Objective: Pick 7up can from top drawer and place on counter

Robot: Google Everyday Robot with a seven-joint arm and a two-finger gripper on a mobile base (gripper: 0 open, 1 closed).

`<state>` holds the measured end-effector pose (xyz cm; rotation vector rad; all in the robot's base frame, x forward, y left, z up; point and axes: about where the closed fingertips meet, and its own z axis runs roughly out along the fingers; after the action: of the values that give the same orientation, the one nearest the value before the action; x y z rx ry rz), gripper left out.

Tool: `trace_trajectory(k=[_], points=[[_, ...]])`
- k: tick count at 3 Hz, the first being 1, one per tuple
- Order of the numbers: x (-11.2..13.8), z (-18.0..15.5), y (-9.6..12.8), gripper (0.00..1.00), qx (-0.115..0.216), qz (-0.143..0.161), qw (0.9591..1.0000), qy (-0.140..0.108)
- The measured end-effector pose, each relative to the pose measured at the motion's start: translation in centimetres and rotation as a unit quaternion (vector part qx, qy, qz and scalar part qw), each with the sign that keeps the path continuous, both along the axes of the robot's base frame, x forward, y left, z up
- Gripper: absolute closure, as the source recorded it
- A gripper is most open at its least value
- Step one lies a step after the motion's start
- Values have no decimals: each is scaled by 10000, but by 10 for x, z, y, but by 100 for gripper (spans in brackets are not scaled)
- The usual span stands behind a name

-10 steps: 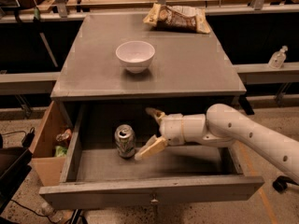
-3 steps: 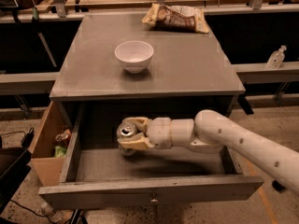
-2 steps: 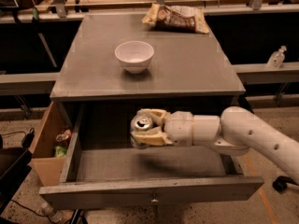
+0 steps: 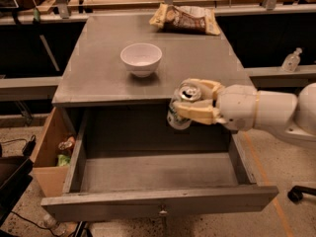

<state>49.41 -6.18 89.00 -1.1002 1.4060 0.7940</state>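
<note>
My gripper [image 4: 193, 102] is shut on the 7up can [image 4: 180, 108], a whitish-silver can with green markings and a silver top. It holds the can in the air above the open top drawer [image 4: 158, 202], right at the front edge of the grey counter [image 4: 103, 70], towards its right side. The can is slightly tilted. The drawer is pulled out, and its inside shows nothing in it. My white arm reaches in from the right.
A white bowl [image 4: 141, 59] stands on the counter's middle. A snack bag [image 4: 186, 19] lies at the counter's back right. A brown cardboard box [image 4: 49, 154] with small items stands left of the drawer. A plastic bottle [image 4: 291, 59] stands on the right shelf.
My gripper closed on the can in the drawer, lifted it out, and carried it up and right to the counter's front edge.
</note>
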Motion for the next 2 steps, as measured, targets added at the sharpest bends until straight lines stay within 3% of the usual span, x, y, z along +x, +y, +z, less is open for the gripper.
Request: trace_trajectory(k=[1,2], points=[[27,75,-36,100,-110,-409,9991,-5],[56,106,-48,100,-220,-564,9981,-68]])
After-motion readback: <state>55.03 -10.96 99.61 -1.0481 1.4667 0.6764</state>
